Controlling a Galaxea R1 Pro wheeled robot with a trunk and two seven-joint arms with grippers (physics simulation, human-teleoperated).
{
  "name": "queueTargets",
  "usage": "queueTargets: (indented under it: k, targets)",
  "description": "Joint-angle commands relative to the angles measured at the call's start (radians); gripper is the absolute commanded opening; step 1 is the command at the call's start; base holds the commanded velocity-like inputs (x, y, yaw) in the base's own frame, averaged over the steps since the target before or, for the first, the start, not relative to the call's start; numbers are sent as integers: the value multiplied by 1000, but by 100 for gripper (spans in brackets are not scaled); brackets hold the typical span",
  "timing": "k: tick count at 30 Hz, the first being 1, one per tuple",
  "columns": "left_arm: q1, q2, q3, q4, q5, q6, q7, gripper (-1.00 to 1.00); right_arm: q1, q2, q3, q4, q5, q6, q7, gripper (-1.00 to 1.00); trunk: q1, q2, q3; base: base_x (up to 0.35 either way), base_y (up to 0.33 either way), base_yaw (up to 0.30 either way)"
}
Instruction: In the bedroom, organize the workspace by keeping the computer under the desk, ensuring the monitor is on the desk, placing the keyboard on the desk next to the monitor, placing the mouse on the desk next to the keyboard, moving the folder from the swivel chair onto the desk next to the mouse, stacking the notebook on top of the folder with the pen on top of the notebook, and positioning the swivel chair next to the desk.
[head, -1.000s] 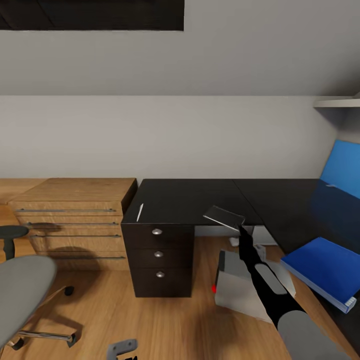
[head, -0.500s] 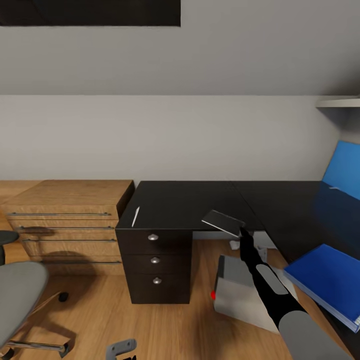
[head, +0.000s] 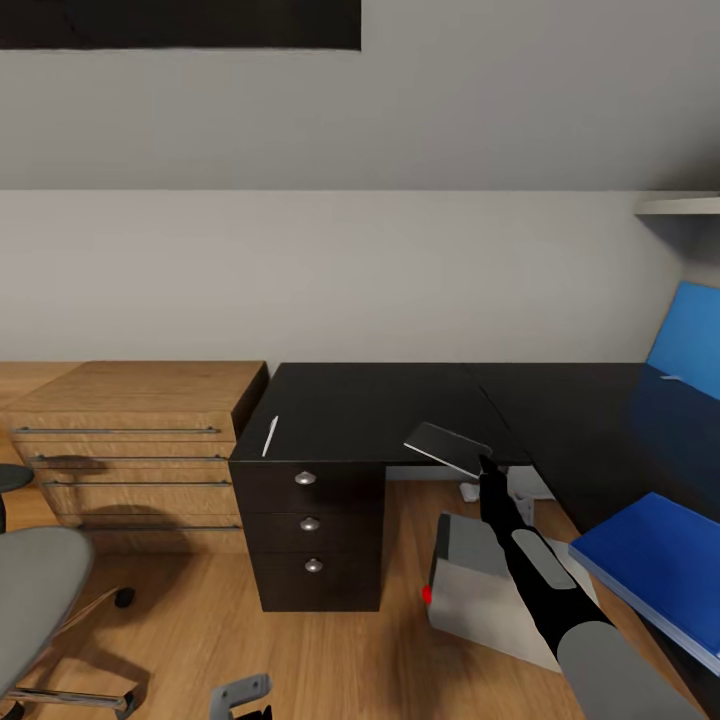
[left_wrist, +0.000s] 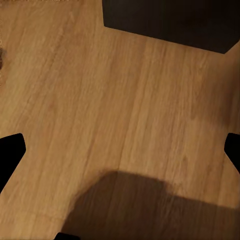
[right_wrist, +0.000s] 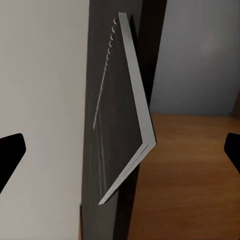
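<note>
The desk (head: 560, 410) runs along the back wall and turns toward the viewer on the right. On its left end lies the pen (head: 269, 435), above a drawer unit (head: 310, 535) that stands under the top. A wooden chest (head: 135, 440) stands just left of the drawer unit. The notebook (head: 447, 447) is tilted over the desk's front edge, right of the pen. The computer (head: 490, 585) lies on the floor before the desk. The folder (head: 655, 565) rests on the desk's right wing. The swivel chair (head: 40, 590) stands at the far left.
</note>
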Motion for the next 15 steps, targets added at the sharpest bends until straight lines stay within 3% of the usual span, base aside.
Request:
queueTargets:
  k: [1,3,5,8,15]
  targets:
    - [-1,1,-2,-3,4,2,7,100,-1,-1,6,1,-10,-7,3,100,0,0,-1,0,0,0]
    - [0,1,-4,-5,5,3,6,100,-1,-1,6,2,-10,-7,-8,100,0,0,-1,0,0,0]
    - [0,2,1,-25,5,2,6,100,-1,-1,6,2,-11,-7,-60,100,0,0,-1,0,0,0]
    - [0,2,3,-33,5,2,7,100,-1,-1,6,2,-10,-7,-65,100,11,-21,-10,0,0,0]
    - [-1,3,6,-37,5,-3,7,100,-1,0,8,2,-10,-7,-68,100,11,-21,-10,0,0,0]
